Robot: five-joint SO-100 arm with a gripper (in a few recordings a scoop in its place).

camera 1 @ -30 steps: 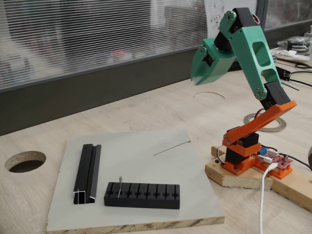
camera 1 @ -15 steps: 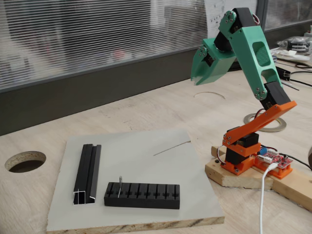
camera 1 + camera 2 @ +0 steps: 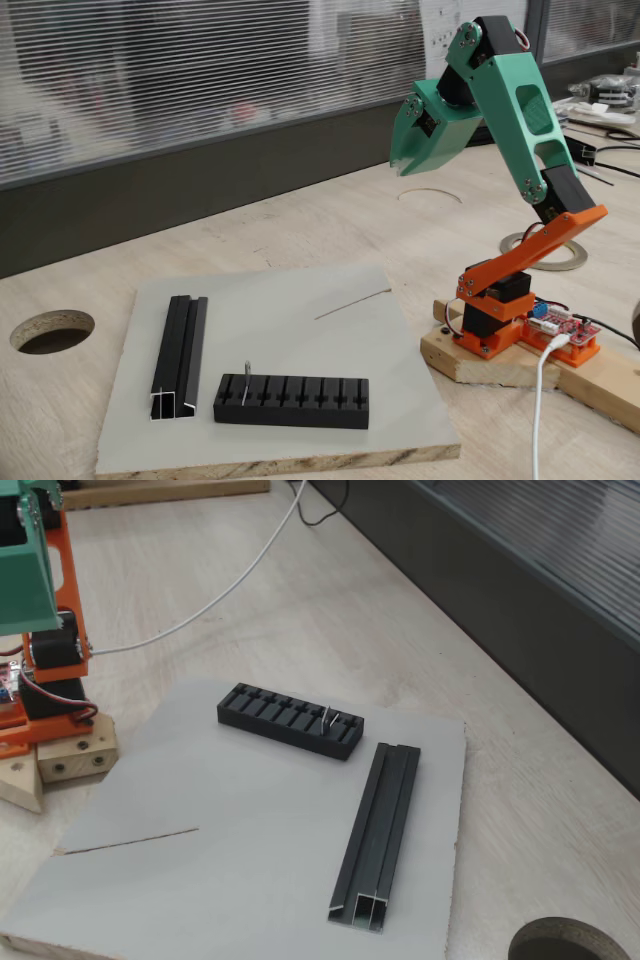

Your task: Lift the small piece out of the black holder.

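- Both fixed views show the black holder (image 3: 291, 400) (image 3: 290, 719) lying on the grey board (image 3: 330, 350)
- the small piece (image 3: 246, 381) (image 3: 327, 718) stands up in its second slot from the end
- far back, the green gripper (image 3: 408, 160) hangs high; its jaws are shut

We see the green arm (image 3: 510, 100) folded high above its orange base (image 3: 505, 300), upper link leaning back, forearm angled down and to the left in a fixed view. The gripper (image 3: 405, 160) hangs in the air, fingers together, pointing downward, holding nothing.
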